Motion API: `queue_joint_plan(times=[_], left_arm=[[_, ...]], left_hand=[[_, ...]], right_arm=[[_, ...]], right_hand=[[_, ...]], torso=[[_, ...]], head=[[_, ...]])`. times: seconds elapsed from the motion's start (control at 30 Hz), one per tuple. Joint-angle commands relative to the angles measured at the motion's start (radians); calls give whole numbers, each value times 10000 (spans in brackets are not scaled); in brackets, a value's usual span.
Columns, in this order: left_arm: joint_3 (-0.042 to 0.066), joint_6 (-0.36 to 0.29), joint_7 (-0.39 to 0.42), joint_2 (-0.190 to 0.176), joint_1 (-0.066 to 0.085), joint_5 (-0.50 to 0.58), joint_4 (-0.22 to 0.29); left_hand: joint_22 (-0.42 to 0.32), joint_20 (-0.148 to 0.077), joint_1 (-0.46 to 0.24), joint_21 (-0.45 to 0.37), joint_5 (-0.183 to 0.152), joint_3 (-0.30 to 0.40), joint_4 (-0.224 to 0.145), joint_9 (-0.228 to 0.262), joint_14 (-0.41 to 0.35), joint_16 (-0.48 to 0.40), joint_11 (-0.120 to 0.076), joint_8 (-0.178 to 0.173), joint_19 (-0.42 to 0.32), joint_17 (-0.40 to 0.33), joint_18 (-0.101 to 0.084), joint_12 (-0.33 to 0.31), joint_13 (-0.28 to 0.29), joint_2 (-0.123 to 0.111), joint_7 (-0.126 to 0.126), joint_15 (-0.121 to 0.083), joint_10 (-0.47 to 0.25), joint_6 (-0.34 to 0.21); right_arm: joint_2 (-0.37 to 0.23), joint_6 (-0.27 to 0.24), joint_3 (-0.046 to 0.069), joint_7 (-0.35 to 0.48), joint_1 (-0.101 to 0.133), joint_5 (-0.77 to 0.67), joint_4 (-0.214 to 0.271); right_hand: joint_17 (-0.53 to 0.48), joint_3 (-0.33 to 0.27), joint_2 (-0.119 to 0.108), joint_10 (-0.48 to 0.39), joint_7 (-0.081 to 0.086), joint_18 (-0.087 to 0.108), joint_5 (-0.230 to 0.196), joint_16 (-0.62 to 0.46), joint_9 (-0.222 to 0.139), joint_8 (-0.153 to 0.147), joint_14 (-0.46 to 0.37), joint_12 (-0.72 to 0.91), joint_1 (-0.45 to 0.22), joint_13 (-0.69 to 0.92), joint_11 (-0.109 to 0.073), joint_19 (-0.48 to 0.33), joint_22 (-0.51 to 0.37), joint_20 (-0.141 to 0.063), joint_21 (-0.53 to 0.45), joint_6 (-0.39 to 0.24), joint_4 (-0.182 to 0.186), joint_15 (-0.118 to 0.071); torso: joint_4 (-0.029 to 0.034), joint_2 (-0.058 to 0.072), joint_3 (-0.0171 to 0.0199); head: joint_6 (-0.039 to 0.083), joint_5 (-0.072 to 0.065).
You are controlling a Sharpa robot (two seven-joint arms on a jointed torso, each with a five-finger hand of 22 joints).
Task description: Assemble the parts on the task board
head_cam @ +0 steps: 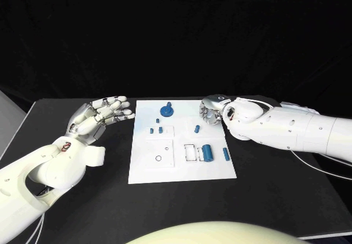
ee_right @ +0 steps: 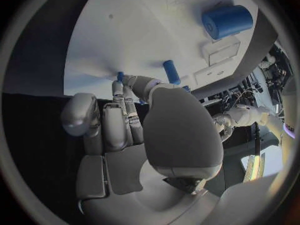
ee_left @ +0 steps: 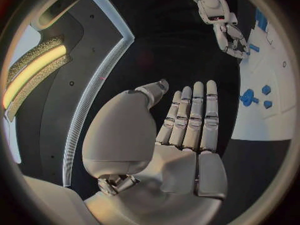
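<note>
The white task board [head_cam: 183, 170] lies in the middle of the table. On it are a blue gear-like part [head_cam: 168, 110], several small blue pegs [head_cam: 156, 130], a blue peg [head_cam: 197, 128], a blue cylinder [head_cam: 207, 152] and another peg [head_cam: 226, 154]. My right hand [head_cam: 214, 114] is curled down over the board's far right edge. In the right wrist view the thumb and a fingertip [ee_right: 119, 87] meet on a small blue peg [ee_right: 120, 76], close to the board and beside the longer peg [ee_right: 170, 72]. My left hand [head_cam: 99, 118] hovers left of the board, fingers straight and holding nothing.
Black table [head_cam: 279, 183] surrounds the board on every side. The board has a round hole [head_cam: 158, 158] and white rectangular slots [head_cam: 190, 152] near the cylinder. The right forearm [head_cam: 293, 129] stretches over the table to the board's right.
</note>
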Motion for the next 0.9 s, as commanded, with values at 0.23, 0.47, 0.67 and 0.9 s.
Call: queue_joint_plan(times=[0.23,0.47,0.67,0.9], left_arm=[[7,61,74,15,-20,50,-10],[7,77,65,19,-29,50,-28],[7,84,58,20,-38,50,-41],[7,82,48,7,-41,50,-56]], left_hand=[[-15,-25,60,-59,-35,-22,25,-13,77,-32,67,37,75,15,139,-12,14,30,146,-4,12,21],[-17,-27,52,-61,-36,-30,31,-14,85,-33,68,40,85,22,138,-11,15,30,149,-5,11,19],[-17,-27,52,-61,-36,-30,31,-14,85,-33,68,40,85,22,138,-11,15,30,149,-5,11,19],[-17,-27,52,-61,-36,-30,31,-14,85,-33,68,40,85,22,138,-11,15,30,149,-5,11,19]], right_arm=[[74,273,-31,-118,-130,-416,-97],[83,334,-38,-98,-193,-432,-103],[74,337,-40,-121,-212,-470,-118],[59,268,-43,-153,-222,-551,-128]], right_hand=[[-126,119,-306,-201,204,-162,-11,37,27,-197,344,-442,-357,-30,-11,-93,-25,49,-8,-414,-71,83],[-151,115,-502,-335,258,-151,40,57,23,-286,331,-572,-489,-66,52,-124,-32,102,-30,-556,-68,136],[-149,131,-493,-335,259,-151,52,62,25,-290,330,-577,-479,-67,52,-122,-20,104,-22,-560,-74,140],[-139,201,-428,-230,241,-154,128,98,62,-251,333,-548,-426,-44,31,-104,55,109,34,-485,-113,128]], torso=[[-3,7,15],[-11,4,8],[-3,-2,4],[-5,8,7]], head=[[-54,-5],[-64,-25],[-75,-55],[-68,-80]])
